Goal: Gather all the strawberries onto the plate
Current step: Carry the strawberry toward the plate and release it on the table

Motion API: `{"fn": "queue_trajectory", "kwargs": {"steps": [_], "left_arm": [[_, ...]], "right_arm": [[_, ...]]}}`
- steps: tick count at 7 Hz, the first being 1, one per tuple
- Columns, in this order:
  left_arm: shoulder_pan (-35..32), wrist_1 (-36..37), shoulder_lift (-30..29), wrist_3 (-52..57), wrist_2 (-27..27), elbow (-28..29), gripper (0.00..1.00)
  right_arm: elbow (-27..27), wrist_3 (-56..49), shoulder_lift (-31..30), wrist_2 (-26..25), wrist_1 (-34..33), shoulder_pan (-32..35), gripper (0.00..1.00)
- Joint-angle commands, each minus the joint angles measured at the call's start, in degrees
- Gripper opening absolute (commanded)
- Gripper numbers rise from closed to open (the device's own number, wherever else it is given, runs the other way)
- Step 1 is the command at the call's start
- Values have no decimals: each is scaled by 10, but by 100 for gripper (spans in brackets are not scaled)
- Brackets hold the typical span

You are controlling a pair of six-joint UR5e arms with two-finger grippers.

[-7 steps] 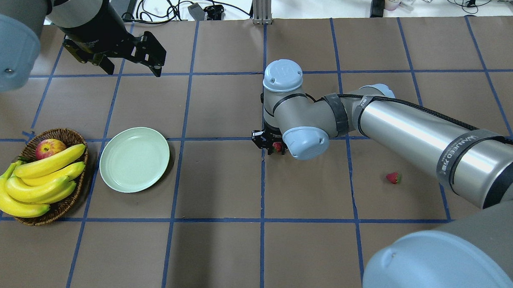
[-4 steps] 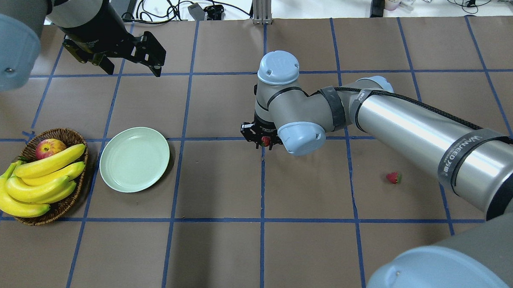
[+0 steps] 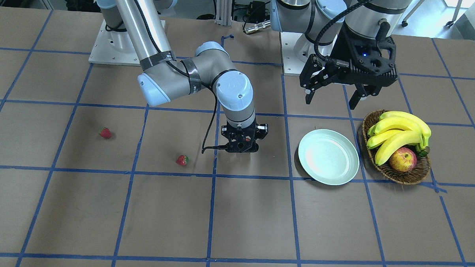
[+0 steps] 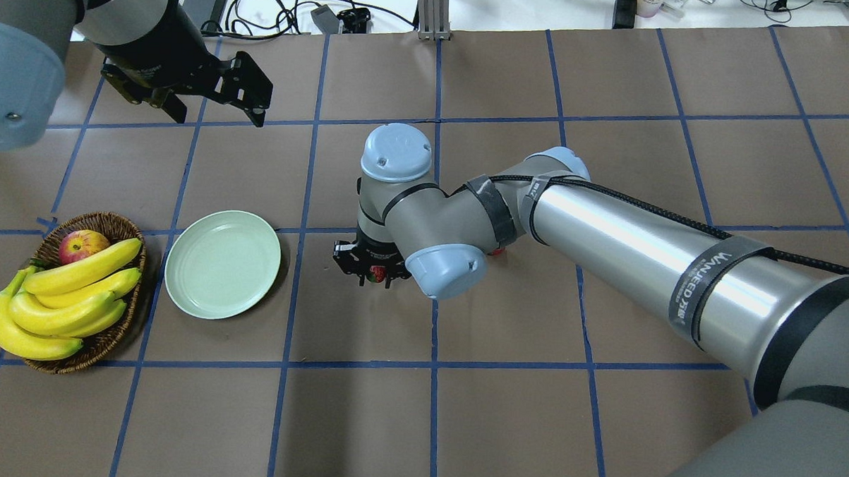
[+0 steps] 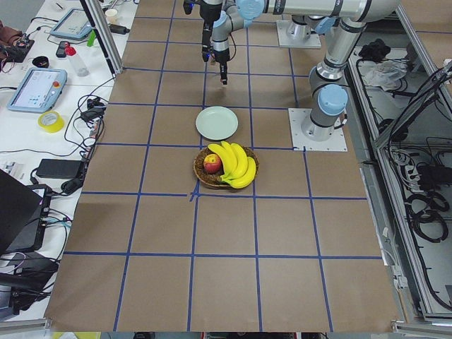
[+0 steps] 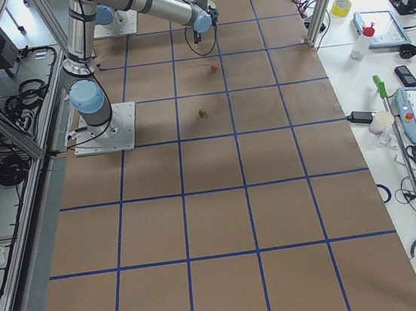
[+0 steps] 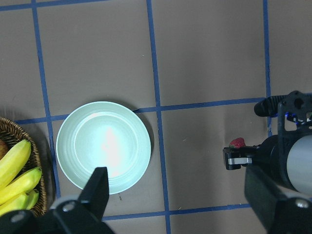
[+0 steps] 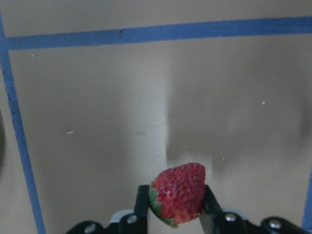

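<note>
Right end effector [image 4: 372, 270] pinching a strawberry [image 8: 179, 191] above the bench [image 4: 503, 411], right of the plate [image 4: 222, 264], left end effector [image 4: 220, 113] spread wide beyond the plate, two strawberries [image 3: 182, 160] [image 3: 105, 133] lying farther right.

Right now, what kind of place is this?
Probably a robotics lab: the left arm and right arm stand at a table gridded with blue tape, and a side bench holds tablets and cables.

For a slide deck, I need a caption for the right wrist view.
Right gripper pinches a red strawberry over the brown table marked with blue tape lines.
</note>
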Motion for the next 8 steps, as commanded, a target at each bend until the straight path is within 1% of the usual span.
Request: {"fn": "queue_trajectory", "kwargs": {"steps": [1,2,3,4,5,6,7,8], "left_arm": [[1,0,0,2,0,1,100],[2,0,0,3,0,0,100],[2,0,0,3,0,1,100],[1,-1,1,3,-1,0,100],[-3,0,-3,14,-6,-11,100],[-5,46,-15,9,-18,-24,100],[-30,69,-26,-12,-33,-37,100],[-59,91,-50,-20,-30,-63,100]], "right_arm": [[-4,-2,-1,-8,0,2,100],[-10,-26,-19,-35,4,-9,100],[-5,-57,-50,-72,15,-59,100],[-4,-89,-86,-75,66,-110,100],[-9,-118,-115,-78,113,-139,100],[-12,-133,-133,-85,150,-159,100],[-14,-148,-153,-103,166,-173,100],[-10,-152,-157,-103,166,-181,100]]}}
